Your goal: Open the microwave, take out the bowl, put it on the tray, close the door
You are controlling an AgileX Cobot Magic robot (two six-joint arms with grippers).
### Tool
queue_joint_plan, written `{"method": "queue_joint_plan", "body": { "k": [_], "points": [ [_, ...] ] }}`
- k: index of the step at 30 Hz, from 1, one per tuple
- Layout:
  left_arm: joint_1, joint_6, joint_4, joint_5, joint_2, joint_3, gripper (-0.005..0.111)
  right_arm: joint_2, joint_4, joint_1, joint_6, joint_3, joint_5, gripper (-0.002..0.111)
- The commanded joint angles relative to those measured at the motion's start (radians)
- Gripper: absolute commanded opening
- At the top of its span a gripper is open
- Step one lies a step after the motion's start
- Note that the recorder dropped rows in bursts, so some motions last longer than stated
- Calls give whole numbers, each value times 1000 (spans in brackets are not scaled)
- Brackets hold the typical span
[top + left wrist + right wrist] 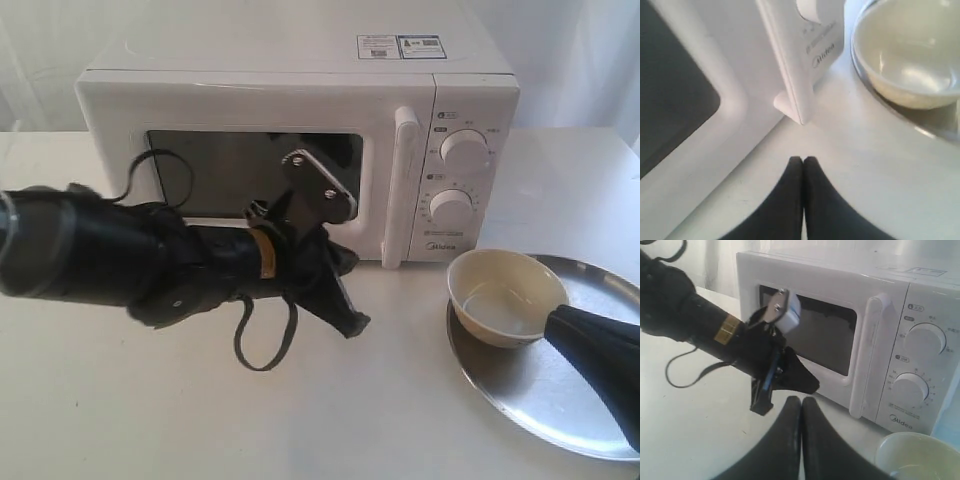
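Small cream-beige bowl (505, 296) rests on shiny round silver tray (540, 415); white windowed door (250, 112) flush shut. Left gripper (803, 160) clenched empty before door, blunt for pushing; right gripper (801, 400) clenched empty beside bowl.

Shiny silver metal tray (520, 400), glossy cream bowl (505, 295) (paler inside), smooth white microwave (250, 90), matt white table (120, 400)

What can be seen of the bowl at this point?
The bowl is small, round and cream-beige, with a paler, glossy inside that looks empty. It could be ceramic or plastic. It stands upright on the silver tray, at the part of the tray nearest the microwave. The shut right end effector has its tip well higher than the bowl's rim; it does not touch the bowl.
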Motion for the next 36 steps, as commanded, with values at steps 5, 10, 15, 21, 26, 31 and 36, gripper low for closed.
{"method": "queue_joint_plan", "body": {
  "k": [5, 10, 15, 21, 26, 31, 36],
  "points": [
    [0, 398, -697, -457, -341, 348, 0, -6, -6, 0, 3, 4, 8, 0],
    [0, 607, -1114, -598, -546, 539, 0, -6, -6, 0, 3, 16, 8, 0],
    [0, 677, -1147, -633, -688, 722, 0, -6, -6, 0, 3, 15, 4, 0],
    [0, 650, -1358, -691, -769, 882, 0, -6, -6, 0, 3, 35, 6, 0],
    [0, 593, -1022, -531, -794, 960, 0, -6, -11, 0, 3, 67, -13, 0],
    [0, 458, -890, -532, -799, 958, 0, -6, -10, 0, 3, 91, -18, 0],
    [0, 245, -884, -524, -799, 958, 0, -6, -10, 0, 5, 91, -18, 0]
  ]
}}
